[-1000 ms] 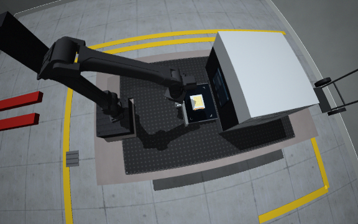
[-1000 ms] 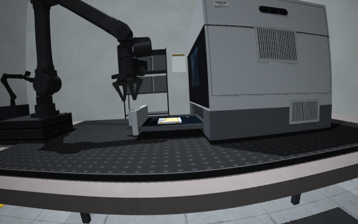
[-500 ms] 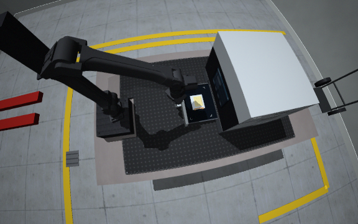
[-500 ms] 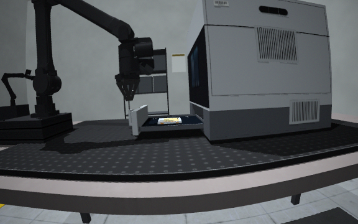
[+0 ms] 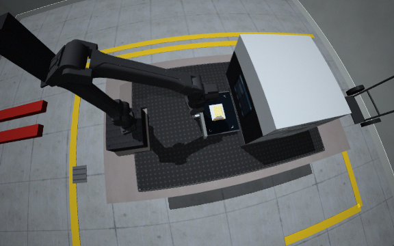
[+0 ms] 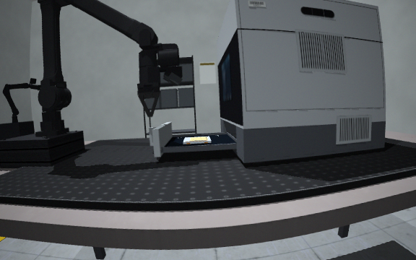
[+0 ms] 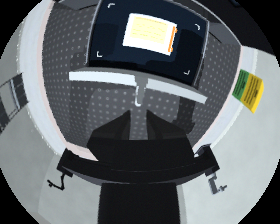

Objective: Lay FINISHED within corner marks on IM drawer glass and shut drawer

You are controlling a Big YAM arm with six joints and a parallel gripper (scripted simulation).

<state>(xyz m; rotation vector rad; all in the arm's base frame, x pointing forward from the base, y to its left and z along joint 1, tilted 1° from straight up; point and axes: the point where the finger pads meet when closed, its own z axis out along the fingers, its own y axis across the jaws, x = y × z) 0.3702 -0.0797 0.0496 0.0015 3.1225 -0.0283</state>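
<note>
The finished cassette (image 5: pixel 217 112) (image 6: pixel 196 139) (image 7: pixel 148 32), pale with an orange edge, lies flat on the dark glass (image 5: pixel 226 102) (image 7: pixel 107 36) of the imager's open drawer, inside the white corner marks (image 7: pixel 111 4). The drawer's pale front panel (image 5: pixel 203 126) (image 6: pixel 162 139) (image 7: pixel 111 78) stands out from the grey-white imager (image 5: pixel 286 78) (image 6: pixel 302 90). My gripper (image 6: pixel 150 113) (image 7: pixel 138 113) points down, a little above the front panel and just outside it. Its fingers are a little apart with nothing between them.
The arm's black base block (image 5: pixel 125 137) (image 6: pixel 38 144) sits at the left of the perforated mat (image 5: pixel 183 164) (image 6: pixel 193 180). A shelf rack (image 6: pixel 179 94) stands behind the drawer. A cart (image 5: pixel 382 96) is beyond the imager, red bars (image 5: pixel 12 123) are on the floor.
</note>
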